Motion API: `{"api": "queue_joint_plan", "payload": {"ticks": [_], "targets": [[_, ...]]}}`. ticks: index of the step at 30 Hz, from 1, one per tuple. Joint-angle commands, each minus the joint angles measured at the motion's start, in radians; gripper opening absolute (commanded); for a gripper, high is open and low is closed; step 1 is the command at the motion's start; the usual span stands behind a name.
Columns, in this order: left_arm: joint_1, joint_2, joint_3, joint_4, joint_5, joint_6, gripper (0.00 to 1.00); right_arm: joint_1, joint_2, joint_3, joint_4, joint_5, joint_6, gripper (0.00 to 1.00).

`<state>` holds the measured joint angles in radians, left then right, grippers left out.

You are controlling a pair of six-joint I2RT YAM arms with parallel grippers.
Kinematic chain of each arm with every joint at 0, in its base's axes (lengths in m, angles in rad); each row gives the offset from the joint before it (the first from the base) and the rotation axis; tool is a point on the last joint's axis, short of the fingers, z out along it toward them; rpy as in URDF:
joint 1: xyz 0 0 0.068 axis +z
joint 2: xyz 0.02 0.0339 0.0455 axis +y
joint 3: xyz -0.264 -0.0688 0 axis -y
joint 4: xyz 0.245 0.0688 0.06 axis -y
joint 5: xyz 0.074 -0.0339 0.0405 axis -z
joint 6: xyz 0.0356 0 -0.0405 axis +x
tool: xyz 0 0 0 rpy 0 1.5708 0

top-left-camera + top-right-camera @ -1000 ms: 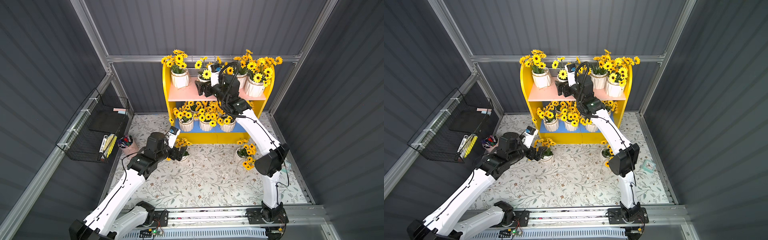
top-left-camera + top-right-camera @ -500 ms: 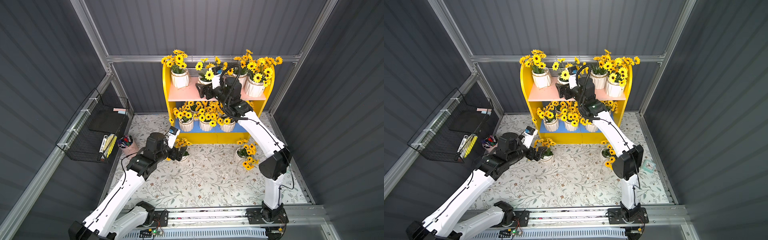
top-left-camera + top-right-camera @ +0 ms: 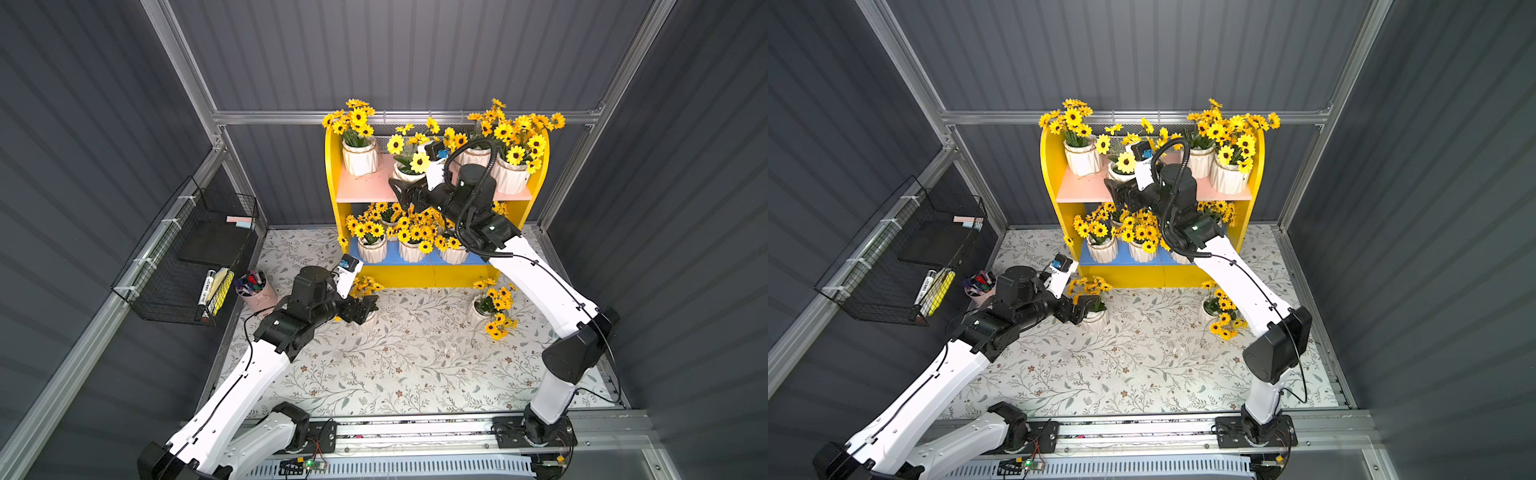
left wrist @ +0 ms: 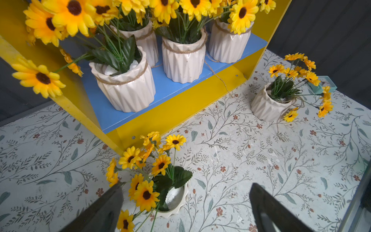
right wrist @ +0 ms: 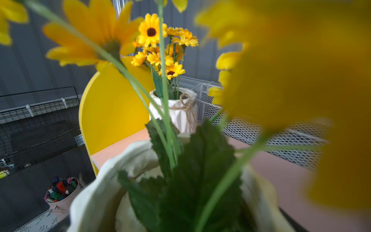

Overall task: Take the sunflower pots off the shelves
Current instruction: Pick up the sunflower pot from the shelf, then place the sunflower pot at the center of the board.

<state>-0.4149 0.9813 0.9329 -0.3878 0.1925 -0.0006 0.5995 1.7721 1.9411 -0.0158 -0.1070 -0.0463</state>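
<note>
The shelves (image 3: 332,199) stand at the back, with sunflower pots on the pink board (image 3: 360,156) (image 3: 510,178) and several on the blue board (image 3: 372,249). My right gripper (image 3: 405,193) reaches to the pink board's front edge and is shut on a sunflower pot (image 3: 409,171). In the right wrist view that pot (image 5: 96,192) fills the lower part and hides the jaws. Two more pots stand on the mat (image 3: 478,309) (image 3: 368,321). My left gripper (image 4: 185,206) hangs open over the left one (image 4: 172,197), its fingers (image 4: 104,209) well apart.
A pink cup of marker pens (image 3: 253,293) stands at the mat's left edge, below a black wire rack (image 3: 187,257) on the left wall. A white mesh basket (image 5: 251,130) sits behind the pink board. The floral mat (image 3: 415,365) covers the floor.
My right gripper has closed slightly on the pot and drawn it toward the pink board's front edge. The left arm has barely moved.
</note>
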Motion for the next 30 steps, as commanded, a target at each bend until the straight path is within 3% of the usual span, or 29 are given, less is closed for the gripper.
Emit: {"api": "queue_joint_plan", "payload": {"ticks": [1,9,18,23,30], "targets": [[0.009,-0.002,-0.013,0.038,0.032,-0.015,0.99,0.000,-0.086,-0.032,0.149,-0.004,-0.027,0.00],[0.008,-0.002,-0.021,0.050,0.032,-0.015,0.99,0.047,-0.254,-0.253,0.196,0.021,-0.052,0.00],[0.003,-0.019,-0.063,0.082,-0.021,-0.046,1.00,0.208,-0.551,-0.791,0.379,0.191,-0.163,0.00],[-0.019,-0.039,-0.087,0.078,-0.111,-0.047,0.99,0.258,-0.679,-1.073,0.506,0.261,-0.115,0.00],[-0.044,-0.078,-0.121,0.098,-0.290,-0.042,0.99,0.294,-0.651,-1.328,0.697,0.317,-0.062,0.00]]}}
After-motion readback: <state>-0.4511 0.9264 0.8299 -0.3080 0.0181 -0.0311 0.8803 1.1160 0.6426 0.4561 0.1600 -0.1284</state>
